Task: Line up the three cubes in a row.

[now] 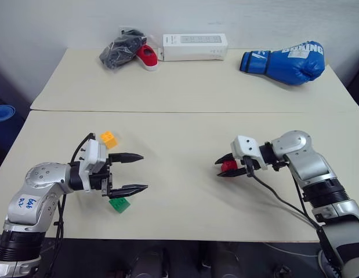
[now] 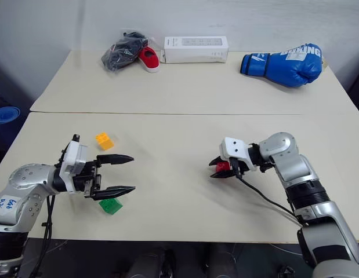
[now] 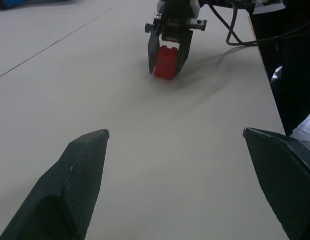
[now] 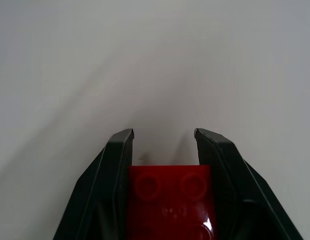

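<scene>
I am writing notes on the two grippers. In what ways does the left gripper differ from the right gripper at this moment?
The left gripper is open and empty; the right gripper is shut on the red cube. The left gripper sits between the orange-yellow cube and the green cube, touching neither; the right gripper is far from both. Both have two black fingers and point toward each other.

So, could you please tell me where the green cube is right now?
In the head views the green cube lies on the near table's left side, close to the front edge, just below the open left tool, with the orange-yellow cube farther back.
</scene>
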